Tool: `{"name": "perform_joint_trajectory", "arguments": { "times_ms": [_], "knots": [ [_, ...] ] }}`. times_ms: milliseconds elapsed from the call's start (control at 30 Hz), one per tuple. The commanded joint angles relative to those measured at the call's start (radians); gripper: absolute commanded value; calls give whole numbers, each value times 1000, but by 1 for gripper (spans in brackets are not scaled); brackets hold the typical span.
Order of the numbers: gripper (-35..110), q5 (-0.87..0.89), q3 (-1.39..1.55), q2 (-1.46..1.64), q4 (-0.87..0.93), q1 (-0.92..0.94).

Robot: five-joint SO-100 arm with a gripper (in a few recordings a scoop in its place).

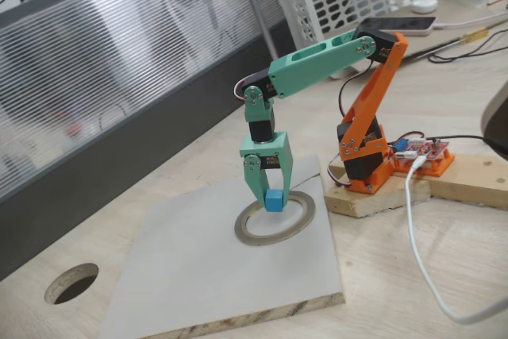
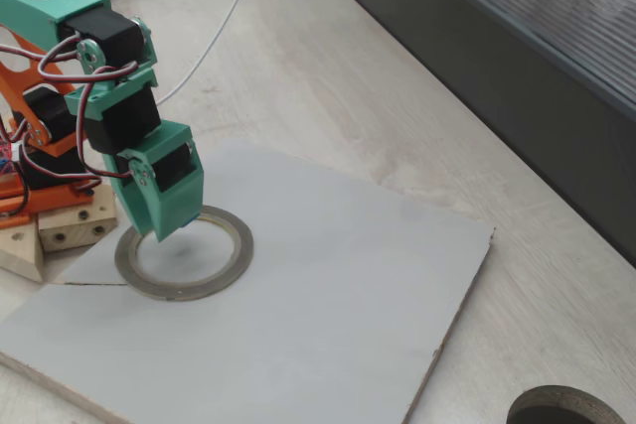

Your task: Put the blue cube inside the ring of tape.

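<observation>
On a pale grey board (image 1: 198, 267) lying on a light wooden table (image 1: 444, 260), a teal and orange robot arm (image 1: 333, 57) reaches down from its orange base at about 2 o'clock in a fixed view. Its teal gripper (image 1: 270, 196) points straight down, and the two fingers are pinched on the blue cube (image 1: 274, 200), which sits between their tips. The cube hangs over the ring of tape (image 1: 275, 220), at roughly the ring's 12 o'clock inner edge in that view; whether it touches the board cannot be told.

The ring is thin, flat and grey-silver with a yellowish inner rim, lying flat on the board near the corner closest to the arm's base. In another fixed view, the gripper (image 2: 164, 230) comes down over the ring of tape (image 2: 185, 253) from about 10 o'clock, its tips above the ring's rim there. The cube is hidden behind the fingers in this view.

A dark round hole (image 1: 71, 283) is cut into the table at about 8 o'clock from the board in a fixed view. A white cable (image 1: 417, 236) trails across the table by the wooden block under the arm's base.
</observation>
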Motion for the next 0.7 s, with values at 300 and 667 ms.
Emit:
{"name": "perform_joint_trajectory", "arguments": {
  "times_ms": [300,667],
  "knots": [
    [12,8,6,14,8,18],
    [41,18,6,12,11,21]
  ]
}}
